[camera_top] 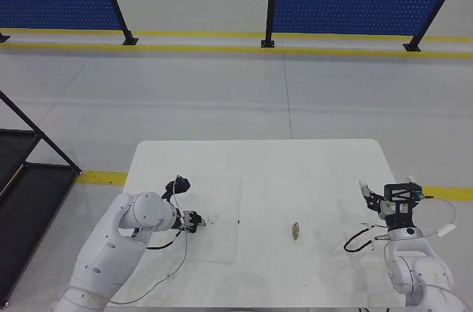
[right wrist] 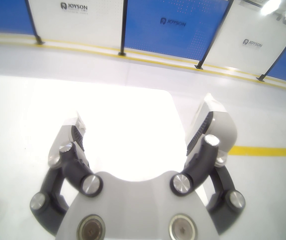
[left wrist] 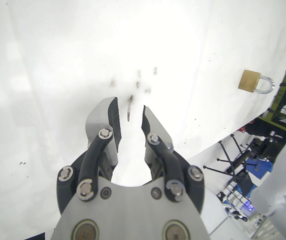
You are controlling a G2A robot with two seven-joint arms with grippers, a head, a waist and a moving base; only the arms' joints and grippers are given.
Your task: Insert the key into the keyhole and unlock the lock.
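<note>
Holding left gripper (left wrist: 129,102) parted astride slim silver metal key (left wrist: 129,111), seemingly to pinch it; keeping right gripper (right wrist: 145,108) splayed empty, well apart from brass steel-shackled padlock (left wrist: 250,81).

The same dark print, a small logo followed by one word, stands on three panels beyond the counter (right wrist: 123,106). It is on a white panel (right wrist: 74,7) with a fainter line beneath, on the blue panel (right wrist: 173,22) beside it, and on a second white panel (right wrist: 252,43) farther along.
</note>
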